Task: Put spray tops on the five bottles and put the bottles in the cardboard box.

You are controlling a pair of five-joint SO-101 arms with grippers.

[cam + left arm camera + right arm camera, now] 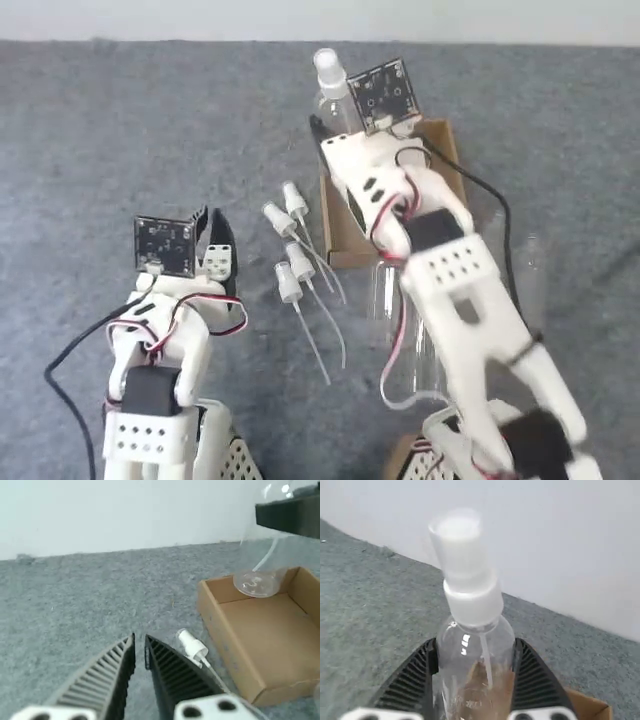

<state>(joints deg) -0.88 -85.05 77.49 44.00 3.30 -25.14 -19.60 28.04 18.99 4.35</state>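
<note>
Nearest, the left gripper (pixel 139 639) hovers low over the grey carpet (pixel 120 130), its fingers drawn almost together with only a slit between them and nothing in them. Just beyond it and toward the right arm, four loose tops (pixel 288 283) lie in a small cluster on the carpet, their thin tubes trailing back toward the arms; one of them sits just past the left fingertips, near the box's corner. On the other side of that cluster, clear spare bottles (pixel 385 290) lie on the carpet, partly under the right arm. Farther on stands the open box (pixel 210 611), just beside the tops. Over its far end the right gripper (pixel 476 647) is clamped on a bottle (pixel 475 672), one finger on each side of its body. This bottle stands roughly upright with a white top (pixel 470 587) on its neck, and its base is low at the box's far wall; whether it touches the floor there cannot be told.
</note>
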